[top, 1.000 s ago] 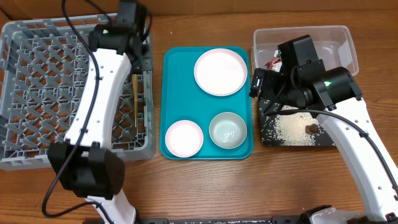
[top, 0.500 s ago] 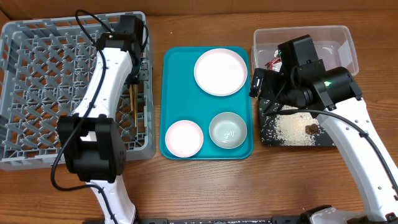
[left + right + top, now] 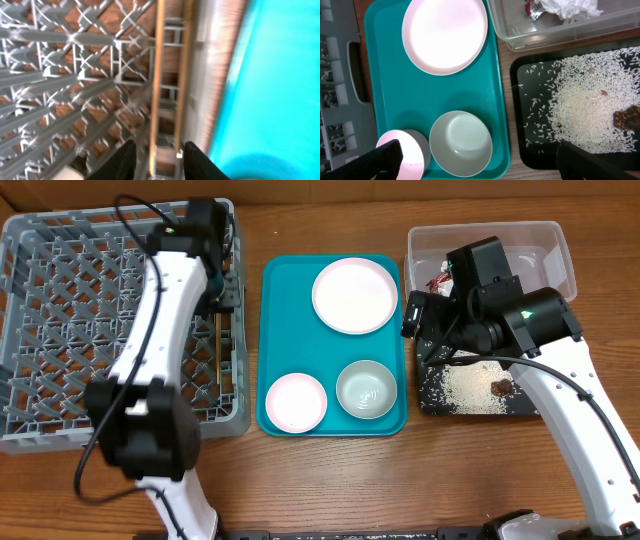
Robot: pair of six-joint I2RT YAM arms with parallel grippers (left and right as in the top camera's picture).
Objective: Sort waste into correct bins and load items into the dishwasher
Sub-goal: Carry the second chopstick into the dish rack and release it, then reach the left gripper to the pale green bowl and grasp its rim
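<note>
Chopsticks (image 3: 157, 75), two slim, smooth wooden rods, lie side by side inside the grey dish rack (image 3: 60, 300), tight along its 3 o'clock wall. That is probably because the long channel there keeps such thin pieces from slipping through the openwork lattice of pegs. The left gripper (image 3: 159, 161) hangs above them with its dark fingers (image 3: 125, 160) spread apart and nothing pinched, so the pair rests on the rack alone. At the table's centre the flat teal tray (image 3: 280, 330) carries glossy, rigid tableware not yet loaded: the large pale plate (image 3: 355, 295) at its 12 o'clock, the small pink dish (image 3: 296, 401) at 7 and the grey-green bowl (image 3: 367, 388) at 5. All are round and open side up, so a rim pinch looks sensible. The right gripper (image 3: 479, 147) hovers near the tray's 3 o'clock edge, jaws wide and empty. At the table's 2 o'clock the clear tub (image 3: 545, 240) holds crinkled red scraps (image 3: 532, 7) and a crumpled white paper wad (image 3: 570, 7). Below it, the black tray (image 3: 430, 395) holds loose white grains (image 3: 580, 105) and a brown lump (image 3: 626, 119).
</note>
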